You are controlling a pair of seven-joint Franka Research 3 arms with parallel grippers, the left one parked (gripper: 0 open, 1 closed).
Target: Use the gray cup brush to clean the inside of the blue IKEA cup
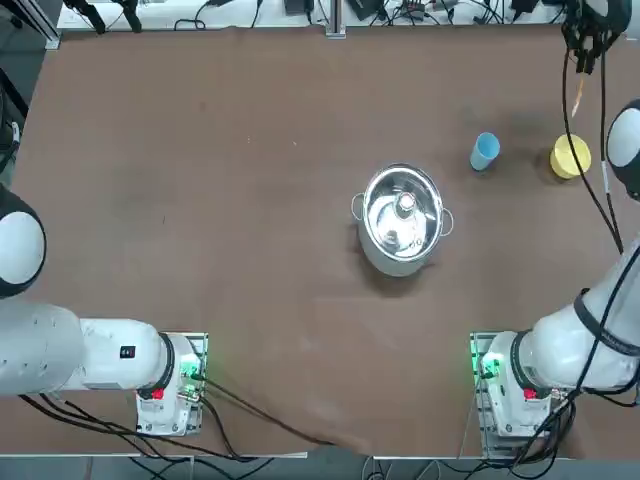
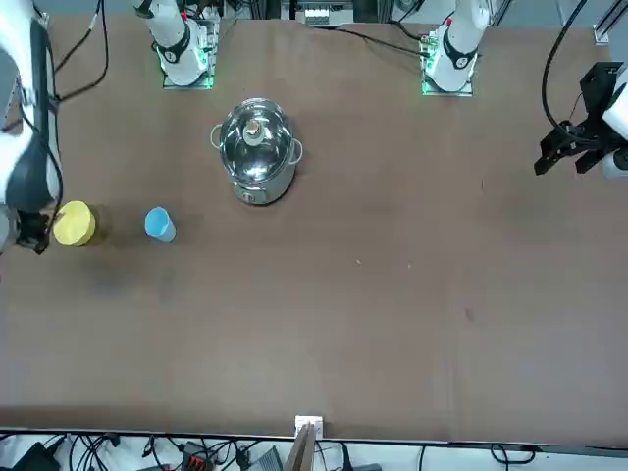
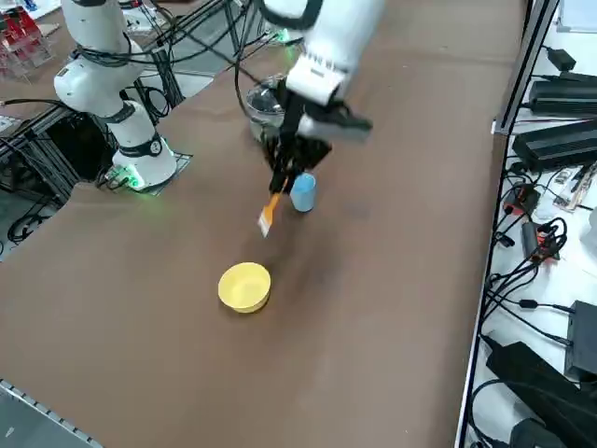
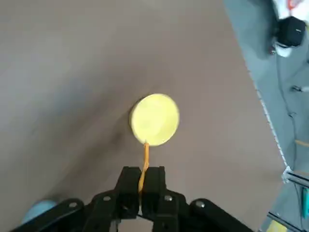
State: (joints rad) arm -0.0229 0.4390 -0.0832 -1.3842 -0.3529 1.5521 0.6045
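Above the brown surface point(image 3: 373, 280), right gripper point(image 4: 143, 186) holding up the brush point(image 3: 268, 216).
Fingers gripping its orange handle; blue cup point(image 1: 485, 151) standing near the yellow bowl point(image 1: 570, 156) (both apart).

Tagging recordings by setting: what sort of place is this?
Probably a robotics lab: two robot arms are mounted at a big brown table, the right gripper grips an orange-handled brush, and loose cables crowd a side bench.

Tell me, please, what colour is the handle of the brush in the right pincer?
Orange; it shows best in the right side view, below the pincer.
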